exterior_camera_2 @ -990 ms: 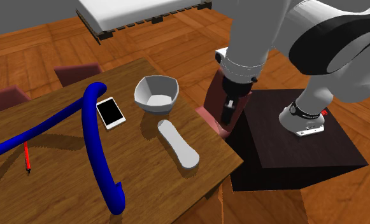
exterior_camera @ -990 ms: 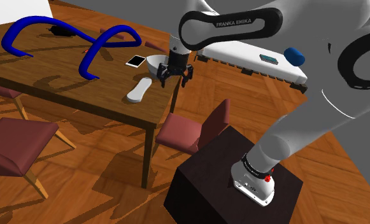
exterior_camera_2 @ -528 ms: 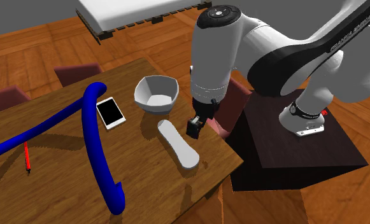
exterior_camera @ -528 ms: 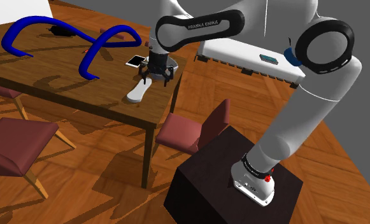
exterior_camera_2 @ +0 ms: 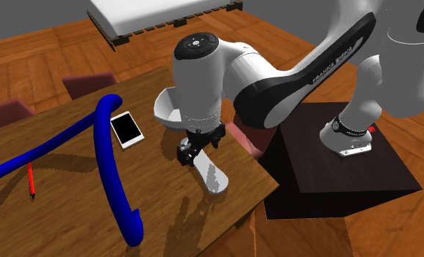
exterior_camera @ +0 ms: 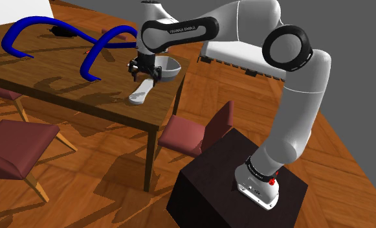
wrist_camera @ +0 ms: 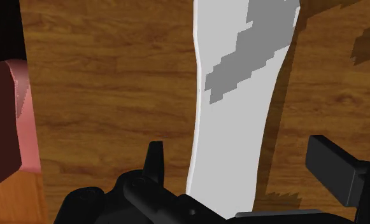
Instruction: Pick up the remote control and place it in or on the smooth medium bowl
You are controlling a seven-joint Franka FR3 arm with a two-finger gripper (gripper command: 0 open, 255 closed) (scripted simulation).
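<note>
The remote control (exterior_camera: 139, 94) is a long white slab lying flat on the wooden table (exterior_camera: 63, 84), close to its corner. The smooth pale bowl (exterior_camera: 169, 66) stands just behind it, partly hidden by the arm in the second exterior view (exterior_camera_2: 166, 109). My gripper (exterior_camera: 144, 74) hangs open just over the remote's end nearer the bowl (exterior_camera_2: 193, 151). In the wrist view the remote (wrist_camera: 237, 108) runs between the two fingertips (wrist_camera: 154, 160), which stand apart on either side of it without touching.
A big blue curved tube (exterior_camera_2: 112, 171) lies across the table. A white-framed phone (exterior_camera_2: 126, 129) and a red pen (exterior_camera_2: 31, 180) lie nearby. Red chairs (exterior_camera: 194, 133) stand around the table, and a white sofa (exterior_camera: 257, 61) is behind. The dark stand (exterior_camera: 232, 191) is beside the table's corner.
The arm swung from beyond the table's edge, past the bowl, to above the remote and lowered toward it. The gripper stayed open and the remote has not moved.
</note>
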